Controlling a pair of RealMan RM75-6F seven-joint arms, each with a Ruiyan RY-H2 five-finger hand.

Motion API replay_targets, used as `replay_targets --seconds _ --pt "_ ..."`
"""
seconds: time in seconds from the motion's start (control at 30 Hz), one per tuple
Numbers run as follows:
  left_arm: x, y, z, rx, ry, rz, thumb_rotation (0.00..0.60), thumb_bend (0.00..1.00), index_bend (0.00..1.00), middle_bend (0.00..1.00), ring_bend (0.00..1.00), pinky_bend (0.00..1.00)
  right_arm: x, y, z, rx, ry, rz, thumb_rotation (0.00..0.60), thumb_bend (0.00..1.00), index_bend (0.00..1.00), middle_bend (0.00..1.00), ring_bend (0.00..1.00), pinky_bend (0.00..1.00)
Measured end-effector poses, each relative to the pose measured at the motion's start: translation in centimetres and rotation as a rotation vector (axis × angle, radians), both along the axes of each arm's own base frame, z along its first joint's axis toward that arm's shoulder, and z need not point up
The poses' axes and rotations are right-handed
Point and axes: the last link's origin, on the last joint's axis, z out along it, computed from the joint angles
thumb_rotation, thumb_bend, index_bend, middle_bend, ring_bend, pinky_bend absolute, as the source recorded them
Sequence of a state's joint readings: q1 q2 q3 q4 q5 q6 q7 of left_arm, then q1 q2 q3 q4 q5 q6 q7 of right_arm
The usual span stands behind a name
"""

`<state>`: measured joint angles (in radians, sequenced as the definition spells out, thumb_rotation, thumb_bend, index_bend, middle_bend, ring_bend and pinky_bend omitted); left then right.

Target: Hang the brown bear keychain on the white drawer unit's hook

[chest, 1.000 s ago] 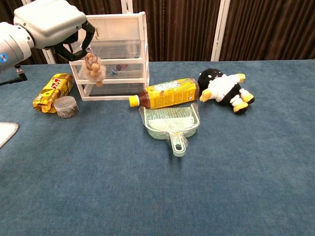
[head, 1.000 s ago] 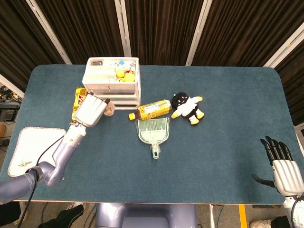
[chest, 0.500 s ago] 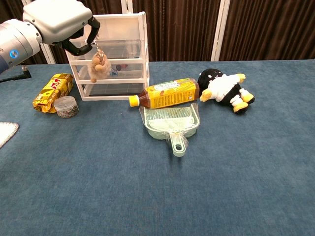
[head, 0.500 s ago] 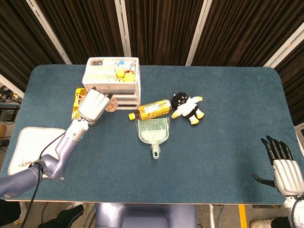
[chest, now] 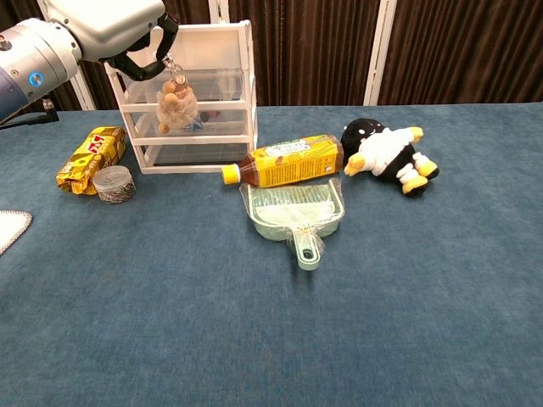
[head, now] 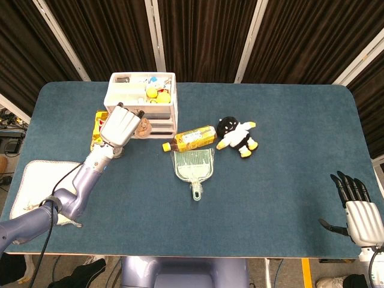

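Note:
The brown bear keychain [chest: 176, 106] dangles by its ring and chain from my left hand [chest: 114, 30], which pinches it in front of the white drawer unit [chest: 216, 93]. In the head view the bear [head: 144, 127] peeks out beside the left hand [head: 120, 127], right against the drawer unit's [head: 161, 111] front face. The unit's hook is too small to make out. My right hand [head: 360, 217] rests at the table's front right corner with its fingers spread, holding nothing.
A yellow snack bag [chest: 89, 158] and a small round jar [chest: 114, 183] lie left of the drawers. To their right are a tea bottle [chest: 288, 161], a pale green dustpan [chest: 295, 212] and a black-and-white plush [chest: 386, 156]. A white cloth [head: 33, 183] lies front left.
My left hand has risen and moved toward the drawer unit, carrying the bear higher and to the right, up against the upper drawers. The right hand has not moved.

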<state>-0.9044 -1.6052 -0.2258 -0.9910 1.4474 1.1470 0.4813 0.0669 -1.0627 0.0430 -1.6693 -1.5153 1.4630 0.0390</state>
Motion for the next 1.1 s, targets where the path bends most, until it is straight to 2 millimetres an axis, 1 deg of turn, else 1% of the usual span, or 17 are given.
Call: replay_targets --seconds 0.37,0.77,1.1 --pt "-0.4 0.5 -0.5 0.003 0.012 0.018 0.600 0.52 0.70 1.00 0.86 0.73 0.0 0.0 0.0 -0.003 0.000 -0.001 0.600 0.00 0.00 0.00 0.00 0.00" --pt "-0.3 1.0 -1.5 -0.006 0.003 0.020 0.600 0.52 0.70 1.00 0.86 0.73 0.0 0.0 0.0 -0.002 0.001 -0.006 0.600 0.00 0.00 0.00 0.00 0.00" --pt "-0.3 1.2 -1.8 -0.003 -0.002 0.023 0.600 0.52 0.70 1.00 0.86 0.73 -0.1 0.0 0.0 -0.003 0.000 -0.006 0.600 0.00 0.00 0.00 0.00 0.00"
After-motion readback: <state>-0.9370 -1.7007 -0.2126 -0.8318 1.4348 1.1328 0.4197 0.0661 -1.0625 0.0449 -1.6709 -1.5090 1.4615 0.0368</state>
